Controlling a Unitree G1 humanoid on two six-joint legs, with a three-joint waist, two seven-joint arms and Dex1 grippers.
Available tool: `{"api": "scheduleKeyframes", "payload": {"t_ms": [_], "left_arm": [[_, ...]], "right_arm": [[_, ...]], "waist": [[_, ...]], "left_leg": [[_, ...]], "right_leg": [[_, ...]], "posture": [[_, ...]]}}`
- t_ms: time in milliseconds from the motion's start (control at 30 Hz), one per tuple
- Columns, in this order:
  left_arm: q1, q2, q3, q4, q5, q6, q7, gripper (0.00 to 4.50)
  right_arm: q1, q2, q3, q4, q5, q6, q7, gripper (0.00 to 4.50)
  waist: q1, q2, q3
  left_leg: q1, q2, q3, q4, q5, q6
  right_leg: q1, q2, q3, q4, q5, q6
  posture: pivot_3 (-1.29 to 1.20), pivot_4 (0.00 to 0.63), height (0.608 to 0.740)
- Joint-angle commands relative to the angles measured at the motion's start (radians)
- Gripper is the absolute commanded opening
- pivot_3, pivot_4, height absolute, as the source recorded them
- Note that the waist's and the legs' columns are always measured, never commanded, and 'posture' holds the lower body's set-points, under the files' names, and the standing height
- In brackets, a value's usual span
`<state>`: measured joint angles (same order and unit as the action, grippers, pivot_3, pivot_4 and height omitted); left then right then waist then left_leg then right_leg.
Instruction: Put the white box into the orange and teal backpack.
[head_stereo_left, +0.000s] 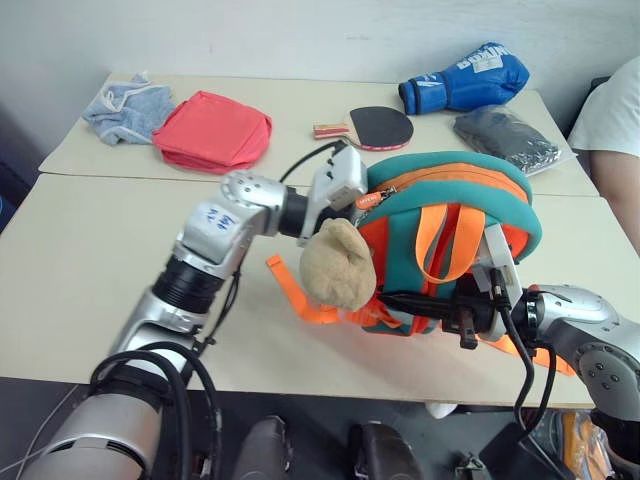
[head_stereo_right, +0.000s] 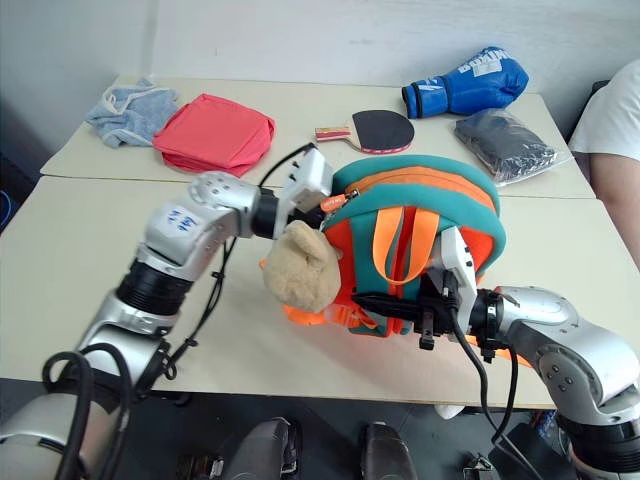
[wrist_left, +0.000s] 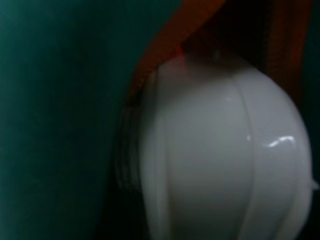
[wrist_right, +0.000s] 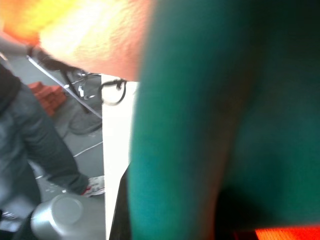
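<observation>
The orange and teal backpack (head_stereo_left: 450, 200) stands upright on the near table, its tan plush ball (head_stereo_left: 338, 262) hanging at its left side. My left gripper (head_stereo_left: 355, 190) reaches in from the left to the top corner of the backpack, by the orange zipper trim. It is shut on the white box (wrist_left: 220, 150), whose rounded white end presses against the teal fabric in the left wrist view. My right gripper (head_stereo_left: 395, 300) lies level along the front of the backpack, shut on its fabric among the orange straps.
On the far table lie a red-pink pouch (head_stereo_left: 212, 130), a grey-blue cloth (head_stereo_left: 128, 108), a table-tennis paddle (head_stereo_left: 375, 127), a blue boxing glove (head_stereo_left: 465, 78) and a dark bag (head_stereo_left: 505, 138). A person in white (head_stereo_left: 615, 120) sits at the right edge.
</observation>
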<state>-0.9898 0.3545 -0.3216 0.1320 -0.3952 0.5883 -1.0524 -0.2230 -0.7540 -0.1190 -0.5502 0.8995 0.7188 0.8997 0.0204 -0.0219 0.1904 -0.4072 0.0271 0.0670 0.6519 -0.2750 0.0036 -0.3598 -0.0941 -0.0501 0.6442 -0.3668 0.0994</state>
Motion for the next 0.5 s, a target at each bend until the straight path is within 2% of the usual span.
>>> {"api": "scheduleKeyframes", "payload": {"t_ms": [33, 167, 300, 500], "left_arm": [[0.021, -0.028, 0.046, -0.023, -0.012, -0.045, 0.002, 1.55], [0.045, 0.023, 0.132, -0.026, -0.058, -0.085, -0.082, 2.77], [0.033, 0.159, 0.183, 0.06, -0.062, -0.229, -0.319, 3.89], [-0.018, 0.355, 0.228, 0.334, -0.011, -0.318, -0.533, 3.89]], "right_arm": [[0.02, 0.015, 0.003, -0.051, -0.008, -0.026, -0.02, 0.01], [0.04, 0.023, 0.0, -0.053, -0.022, -0.038, -0.029, 0.0], [0.036, 0.027, -0.005, -0.036, -0.03, -0.041, -0.037, 0.0], [0.031, 0.023, 0.003, -0.015, -0.049, -0.041, -0.029, 0.0]], "waist": [[0.0, 0.0, 0.0], [-0.003, 0.0, 0.0], [-0.021, 0.0, 0.0], [-0.021, 0.0, 0.0]], "left_leg": [[0.0, 0.0, 0.0, 0.0, 0.0, 0.0], [0.0, 0.001, 0.0, 0.0, 0.0, 0.0], [0.001, 0.001, 0.0, -0.001, 0.001, -0.002], [0.001, 0.001, 0.0, -0.001, 0.001, -0.002]], "right_leg": [[0.0, 0.0, 0.0, 0.0, 0.0, 0.0], [0.0, 0.0, 0.0, 0.001, 0.0, 0.0], [0.0, 0.001, -0.001, 0.001, 0.0, 0.0], [0.0, 0.002, -0.003, 0.001, 0.0, 0.0]], "posture": [[0.0, 0.15, 0.74], [0.0, 0.15, 0.74], [0.0, 0.15, 0.74], [0.0, 0.15, 0.74]]}}
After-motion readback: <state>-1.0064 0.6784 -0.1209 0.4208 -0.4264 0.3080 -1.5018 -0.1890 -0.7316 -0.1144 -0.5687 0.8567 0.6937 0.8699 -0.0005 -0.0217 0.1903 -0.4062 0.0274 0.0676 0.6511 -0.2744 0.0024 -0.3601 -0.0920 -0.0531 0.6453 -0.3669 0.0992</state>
